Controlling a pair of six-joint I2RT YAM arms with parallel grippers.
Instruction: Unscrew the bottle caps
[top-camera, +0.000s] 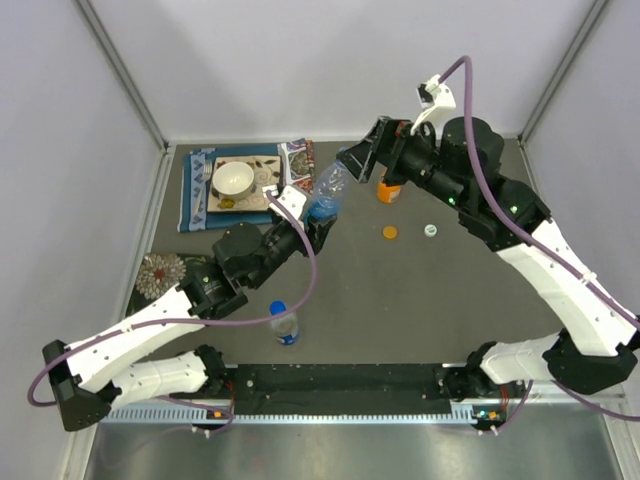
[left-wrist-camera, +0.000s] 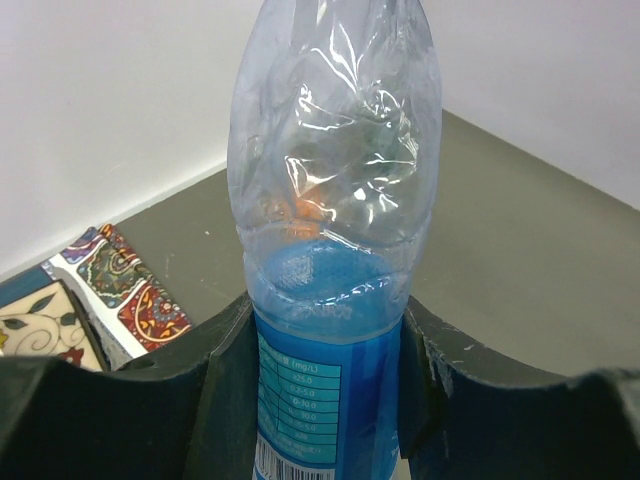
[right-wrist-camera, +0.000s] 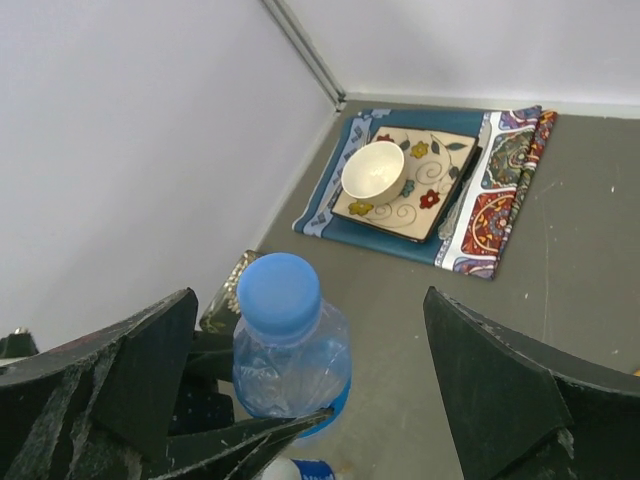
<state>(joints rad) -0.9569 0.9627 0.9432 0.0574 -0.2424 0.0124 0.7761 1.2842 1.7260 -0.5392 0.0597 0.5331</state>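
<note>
left pincer (left-wrist-camera: 325, 345) is clamped on the blue-label bottle (left-wrist-camera: 330, 200), held above the surface's (top-camera: 450, 300) back-middle part, right pincer (right-wrist-camera: 310, 385) gapes wide at its blue cap (right-wrist-camera: 279, 290), so I'd centre up before squeezing and twisting

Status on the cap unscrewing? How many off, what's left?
Done: orange cap and white cap lie loose on the table. In hand: left gripper clamps a blue-label bottle; right gripper is open, lined up on its blue cap. Left: that cap, plus the capped bottle standing near the front.
</note>
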